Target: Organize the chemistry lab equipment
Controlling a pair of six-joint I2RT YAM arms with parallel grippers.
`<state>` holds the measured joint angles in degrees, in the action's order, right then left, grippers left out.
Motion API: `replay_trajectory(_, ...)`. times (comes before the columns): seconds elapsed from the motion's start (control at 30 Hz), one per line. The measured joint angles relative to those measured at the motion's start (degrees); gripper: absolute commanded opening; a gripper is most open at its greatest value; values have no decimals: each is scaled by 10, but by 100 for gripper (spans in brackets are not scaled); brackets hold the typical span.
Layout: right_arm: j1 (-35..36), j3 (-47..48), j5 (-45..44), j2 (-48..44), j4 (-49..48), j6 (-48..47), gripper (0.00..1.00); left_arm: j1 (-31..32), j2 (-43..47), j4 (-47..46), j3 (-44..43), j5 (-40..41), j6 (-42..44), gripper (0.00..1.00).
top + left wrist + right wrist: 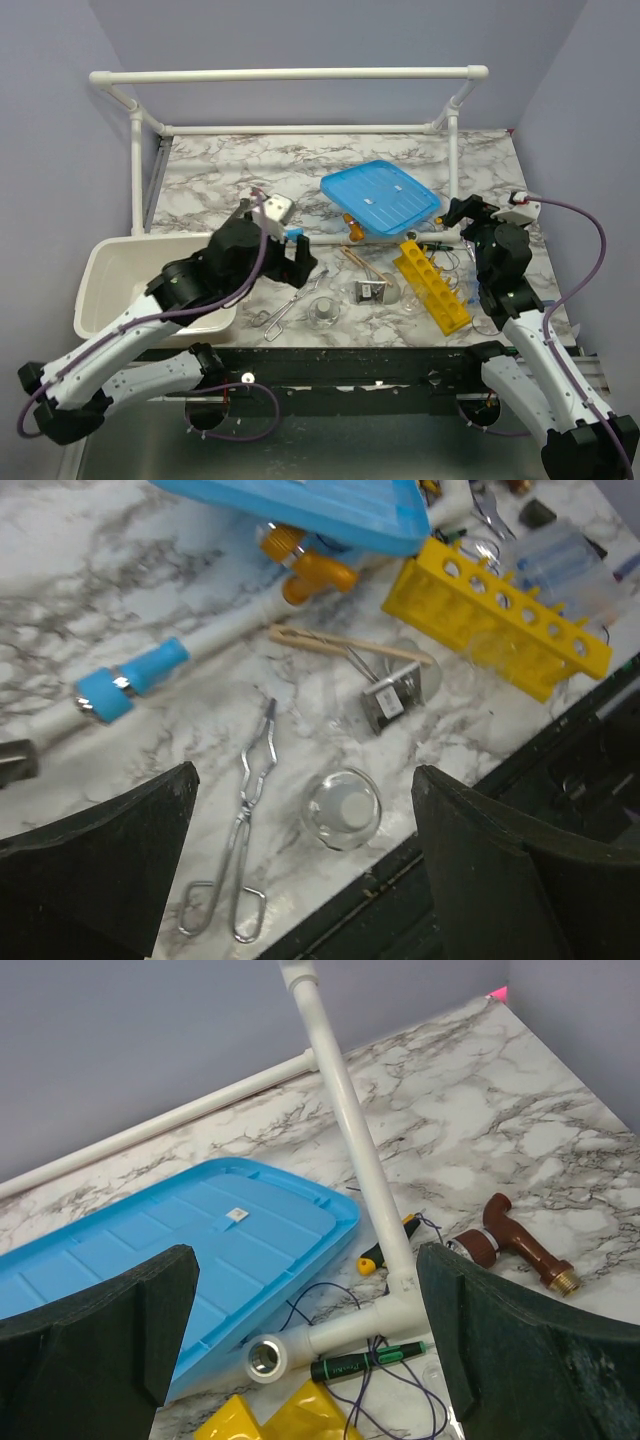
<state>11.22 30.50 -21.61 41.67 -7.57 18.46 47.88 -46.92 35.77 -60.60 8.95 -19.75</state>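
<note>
Plainly, the left hand [303, 780] and right hand [305, 1257] hang spread over a marbled table [220, 180] between lilac walls [330, 35].

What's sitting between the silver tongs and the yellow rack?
A small glass beaker and thin wooden sticks, seen best in the left wrist view.

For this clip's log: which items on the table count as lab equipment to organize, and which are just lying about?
To organize: metal scissor tongs, small glass beaker, thin wooden sticks, yellow test-tube rack.

Just lying about: blue lid, white tub, white pipe frame.
</note>
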Motion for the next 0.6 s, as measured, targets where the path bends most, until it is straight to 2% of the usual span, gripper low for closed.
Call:
replay_trajectory(0.03, 0, 0, 0, -1, 1, 0, 100, 26, -15, 6, 1, 9, -14, 98)
replay_trajectory(0.13, 0, 0, -1, -2, 2, 3, 100, 106, -87, 9, 5, 26, -63, 99)
replay_trajectory(0.27, 0, 0, -1, -4, 2, 8, 100, 175, -177, 5, 6, 28, -113, 99)
replay_trajectory(0.37, 0, 0, -1, -4, 3, 10, 100, 195, -230, 2, 13, 24, -142, 99)
replay_trajectory(0.6, 0, 0, -2, -5, 4, 13, 100, 194, -300, -2, 49, 26, -188, 99)
